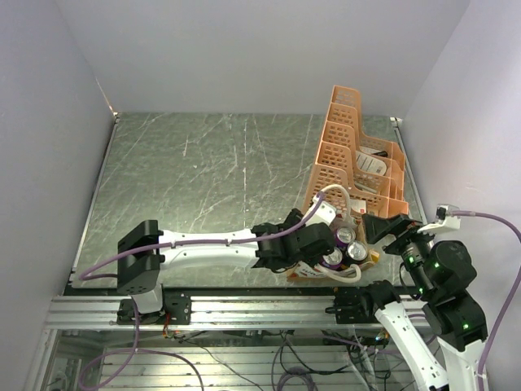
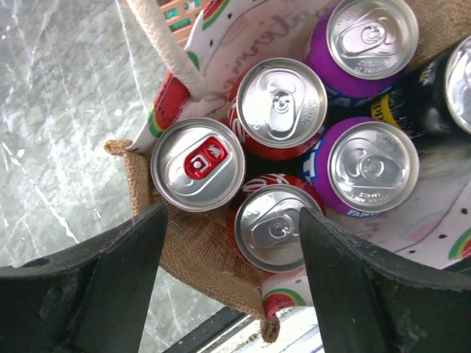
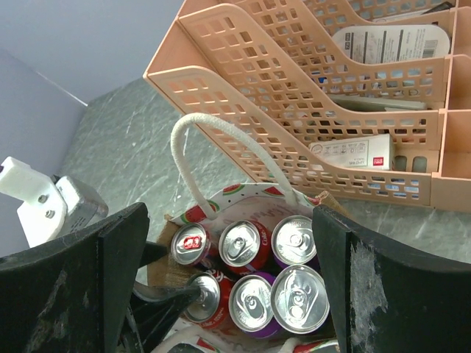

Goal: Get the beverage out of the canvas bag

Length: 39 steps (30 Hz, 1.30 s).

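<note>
The canvas bag [image 1: 326,213] stands at the near right of the table, tan burlap with whitish watermelon-print sides [image 2: 221,44] and white rope handles [image 3: 193,140]. It holds several upright cans: red ones [image 2: 274,226], purple ones [image 2: 372,165] and a black one [image 2: 434,95]. My left gripper [image 2: 232,217] is open just above the bag's near corner. One finger is over the burlap edge and the other is at the rim of a red can [image 3: 204,294]. My right gripper [image 3: 229,213] is open and empty, above the cans [image 1: 348,243].
An orange plastic lattice rack [image 1: 358,155] with paper packets in its slots stands right behind the bag, also in the right wrist view [image 3: 309,95]. The table's near edge and metal rail [image 1: 244,305] lie just below the bag. Grey walls enclose the table.
</note>
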Each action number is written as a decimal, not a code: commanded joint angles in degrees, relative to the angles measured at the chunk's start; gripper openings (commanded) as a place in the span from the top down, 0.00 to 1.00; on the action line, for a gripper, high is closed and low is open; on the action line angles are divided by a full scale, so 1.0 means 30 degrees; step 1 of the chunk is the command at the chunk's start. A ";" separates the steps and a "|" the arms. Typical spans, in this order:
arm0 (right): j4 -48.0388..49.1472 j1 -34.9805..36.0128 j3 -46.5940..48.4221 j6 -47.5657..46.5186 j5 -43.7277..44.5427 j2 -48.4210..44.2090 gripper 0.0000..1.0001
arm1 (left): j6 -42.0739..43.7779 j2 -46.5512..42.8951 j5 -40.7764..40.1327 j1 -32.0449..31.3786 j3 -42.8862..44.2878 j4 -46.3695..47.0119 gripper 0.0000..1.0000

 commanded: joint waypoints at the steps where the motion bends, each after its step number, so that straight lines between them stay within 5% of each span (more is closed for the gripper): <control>1: 0.0536 -0.0101 -0.0050 -0.0062 -0.0045 0.0361 0.08 | -0.0311 0.0115 -0.1880 -0.0036 -0.0325 -0.0307 0.15; 7: 0.0405 -0.0110 -0.0005 -0.0036 -0.0008 0.0666 0.07 | -0.1885 0.2596 -0.4519 -0.0064 0.2534 -0.3449 0.09; 14: 0.0379 -0.0115 0.0065 0.0053 0.0195 0.1224 0.07 | -0.1881 0.3108 -0.5058 -0.0034 0.2384 -0.2331 0.04; 29: 0.0215 -0.0109 0.0049 -0.0039 -0.0051 0.1828 0.07 | -0.2076 0.4325 -0.4447 -0.0012 0.1829 -0.0427 0.33; 33: 0.0290 -0.0116 0.0025 0.0024 0.0060 0.1691 0.07 | -0.2151 0.4781 -0.4745 -0.0005 0.2067 -0.0871 0.22; 39: 0.0317 -0.0117 -0.0137 0.0169 0.0156 0.1394 0.07 | -0.1859 0.4883 -0.4721 0.0112 0.1968 -0.0485 0.21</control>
